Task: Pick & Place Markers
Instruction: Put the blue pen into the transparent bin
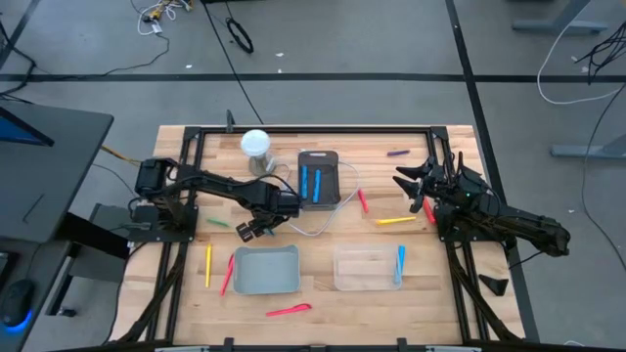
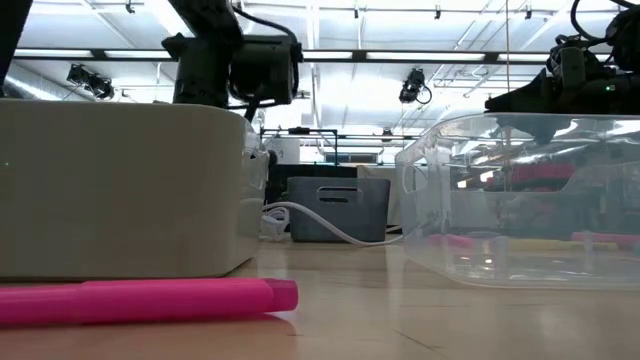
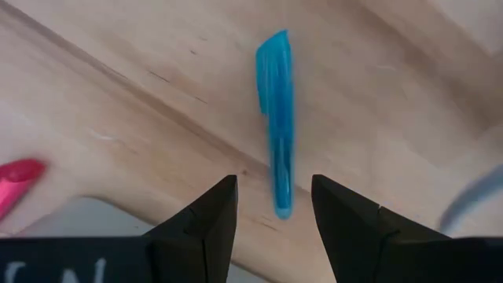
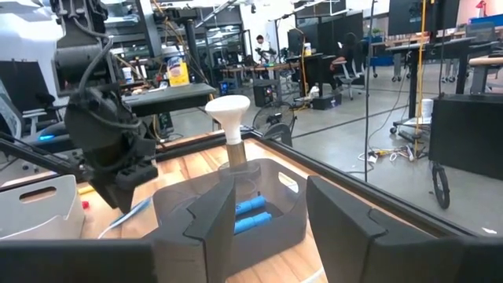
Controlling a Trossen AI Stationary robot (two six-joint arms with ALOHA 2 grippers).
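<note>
- Left gripper [image 3: 271, 206] hovers beside the grey tray [image 1: 266, 270], fingers spread and empty, straddling a blue marker [image 3: 277, 118] on the table, likely lined up for a grab.
- Beyond the grey tray, the right gripper [image 1: 419, 184] waits, fingers parted, holding nothing.

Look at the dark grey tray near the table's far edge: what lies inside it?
Two blue markers lie side by side inside the dark grey tray. Its floor is otherwise bare from above; in the low view its wall hides the contents.

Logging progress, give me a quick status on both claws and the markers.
Left claw open over blue marker. Right claw open, waiting at table's right. Nothing in the way.
</note>
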